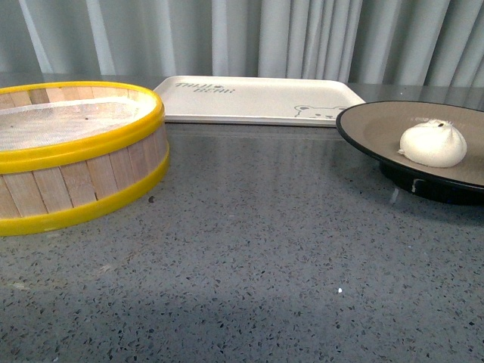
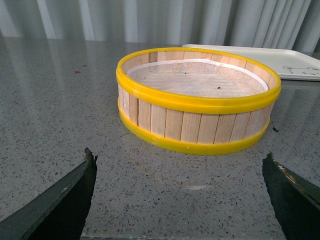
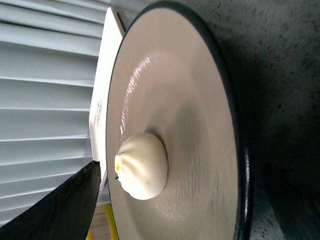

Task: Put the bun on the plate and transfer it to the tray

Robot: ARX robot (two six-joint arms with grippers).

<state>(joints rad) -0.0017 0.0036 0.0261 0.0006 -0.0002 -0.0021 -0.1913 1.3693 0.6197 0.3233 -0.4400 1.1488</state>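
The white pleated bun (image 1: 432, 144) sits on the tan, black-rimmed plate (image 1: 370, 121) at the right of the table. Behind it lies the cream tray (image 1: 257, 98) with the bear drawing, with nothing on it. Neither gripper shows in the front view. In the right wrist view my right gripper (image 3: 187, 192) is open and straddles the plate (image 3: 195, 90) edge-on, with the bun (image 3: 142, 166) between its dark fingers (image 3: 60, 210); nothing is gripped. My left gripper (image 2: 180, 200) stands open over bare table, short of the steamer.
A round wooden steamer basket (image 1: 76, 151) with yellow rims stands at the left, lined with white cloth and holding nothing; it fills the left wrist view (image 2: 197, 100). The tray's corner (image 2: 280, 60) shows behind it. Grey curtains close the back.
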